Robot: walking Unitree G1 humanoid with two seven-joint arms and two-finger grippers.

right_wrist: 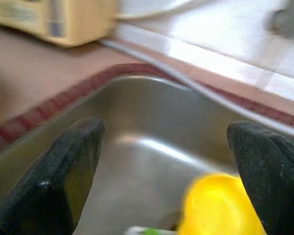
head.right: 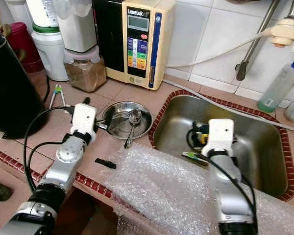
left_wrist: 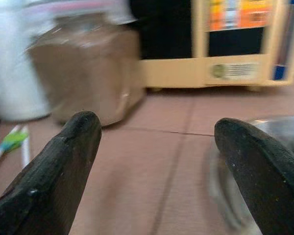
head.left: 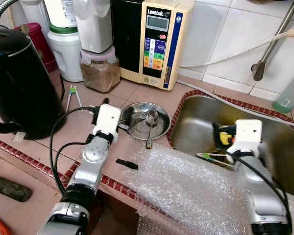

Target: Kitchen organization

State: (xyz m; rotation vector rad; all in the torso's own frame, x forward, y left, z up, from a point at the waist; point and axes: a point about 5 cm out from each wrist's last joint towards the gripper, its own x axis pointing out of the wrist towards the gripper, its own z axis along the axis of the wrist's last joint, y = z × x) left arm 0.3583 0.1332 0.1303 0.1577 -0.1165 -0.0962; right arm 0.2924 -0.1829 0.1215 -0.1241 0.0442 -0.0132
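Steel is what the left gripper [left_wrist: 152, 161] faces: a shallow bowl [head.left: 137, 113] sits on the tiled counter [head.left: 83, 129] just ahead and to the right of its spread, empty fingers, with a spoon [head.left: 151, 128] lying in it, handle poking over the near rim. I'd judge the bowl light, stiff and slippery; its thin rim looks like the only place to pinch, and the loose spoon would likely slide or rattle out if it tips. The spoon itself is slim and lies low, so its raised handle end is the better hold.

Over the sink [head.left: 279, 147] hangs the right gripper [right_wrist: 171, 171], fingers wide apart and holding nothing. Just below and between them is a yellow object [right_wrist: 220, 205], smooth and rounded; I can't tell what it is. A green-tipped stick [head.left: 213, 157] lies beside it. Bubble wrap [head.left: 186, 191] drapes the counter edge behind both grippers, soft and sure to crumple.
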